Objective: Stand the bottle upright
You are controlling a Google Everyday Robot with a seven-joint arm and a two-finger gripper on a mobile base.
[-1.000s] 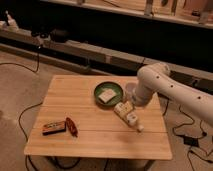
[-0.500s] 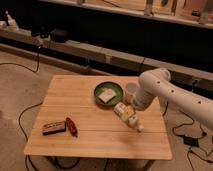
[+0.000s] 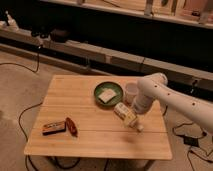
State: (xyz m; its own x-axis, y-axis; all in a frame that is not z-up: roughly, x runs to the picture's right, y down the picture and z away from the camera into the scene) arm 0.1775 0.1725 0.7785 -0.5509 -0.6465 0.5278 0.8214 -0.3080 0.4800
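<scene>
In the camera view, the bottle (image 3: 126, 115) is lying on its side on the tabletop (image 3: 95, 142). It is close to the right edge, about midway between the far edge and the near edge. Its white cap (image 3: 138, 128) is pointing toward the near right corner. The gripper (image 3: 135, 108) is hanging at the end of the white arm (image 3: 170, 97), directly at the bottle's far side.

Several things could be going wrong from here, in my judgement. The bottle is round and looking light, so a push that is a little off centre may be sending it rolling toward the right edge. If the hold is low on the body, the bottle may be slipping while it is turned up on its base. The white cup (image 3: 131, 91) is standing just behind the arm's end, and a swing toward the far edge could be knocking it over. The green plate (image 3: 98, 86) is also near the bottle's base.

The wrist is covering the jaws, so I cannot tell how they are standing or whether they are touching the bottle. The picture border is cutting off the arm on the right. Near the near left corner, a brown bar (image 3: 53, 127) and a red thing (image 3: 71, 126) are lying, too unclear to name.
</scene>
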